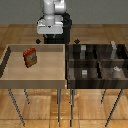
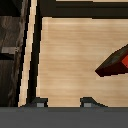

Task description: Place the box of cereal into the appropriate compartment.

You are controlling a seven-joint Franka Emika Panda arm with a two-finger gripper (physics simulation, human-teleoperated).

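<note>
Red box of cereal (image 1: 30,57) whole only outside

Open tray floor (image 1: 47,67) around cereal box (image 1: 30,57), low walls (easily cleared), bin dividers (image 1: 98,61) crowding grey blocks (image 1: 114,49)

Box of cereal (image 1: 30,57) stands in the tray (image 1: 10,67), toward its far side on the exterior view's left. Four-part bin (image 1: 95,62) sits just beside the tray on the exterior view's right. Compartment (image 1: 114,51) with the tall block (image 1: 113,48) is the bin's far right section.
</note>
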